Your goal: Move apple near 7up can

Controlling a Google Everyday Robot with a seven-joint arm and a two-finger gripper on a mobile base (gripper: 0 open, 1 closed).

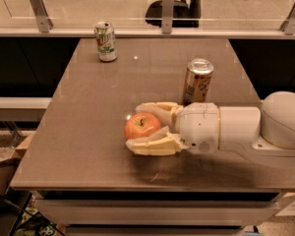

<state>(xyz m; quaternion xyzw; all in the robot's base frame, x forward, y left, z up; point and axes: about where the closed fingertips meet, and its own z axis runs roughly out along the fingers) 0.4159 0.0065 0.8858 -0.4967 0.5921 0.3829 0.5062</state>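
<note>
Tool (133,126) snug around smooth round apple (142,126)

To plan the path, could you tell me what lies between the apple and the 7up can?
Only bare tabletop separates the apple and the 7up can in the camera view; the brown can stands aside; the tool is at the apple.

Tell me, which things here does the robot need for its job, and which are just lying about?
Needed: apple; 7up can, far left; claw, closed on the apple.
Lying about: brown can, behind the claw.
</note>
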